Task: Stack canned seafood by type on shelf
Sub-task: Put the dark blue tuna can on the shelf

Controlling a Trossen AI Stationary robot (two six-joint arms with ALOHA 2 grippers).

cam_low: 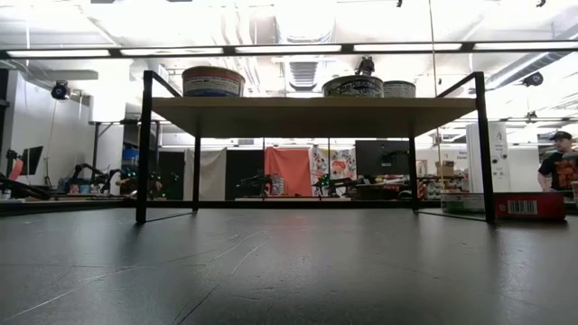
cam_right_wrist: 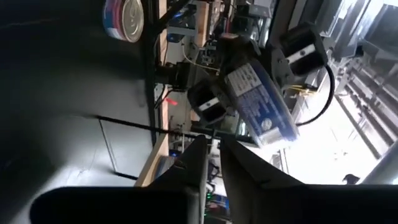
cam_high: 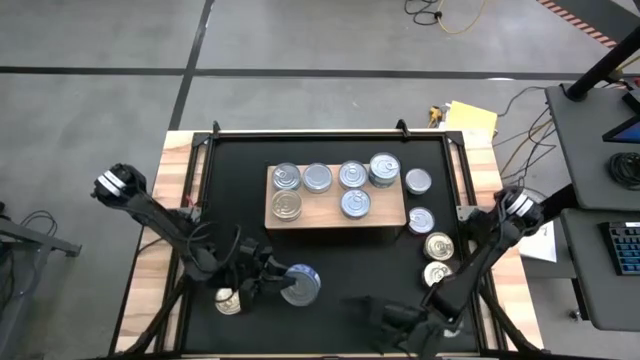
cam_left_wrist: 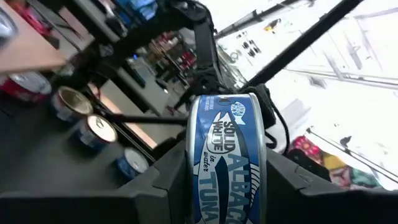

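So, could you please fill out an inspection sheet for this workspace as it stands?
Surface: black tabletop mat on a pale wooden table.
Job's things: six short round metal tins on the low light-wood shelf; four more on the mat beside its right end; one by the left arm.
Clutter: yellow pad beyond the far edge.
Grippers: left claw shut on a blue-labelled albacore tuna tin, lifted; right claw empty near the front edge, fingers almost together.
Cables: loose leads on the floor.
Surroundings: grey floor, desk with keyboard at right.
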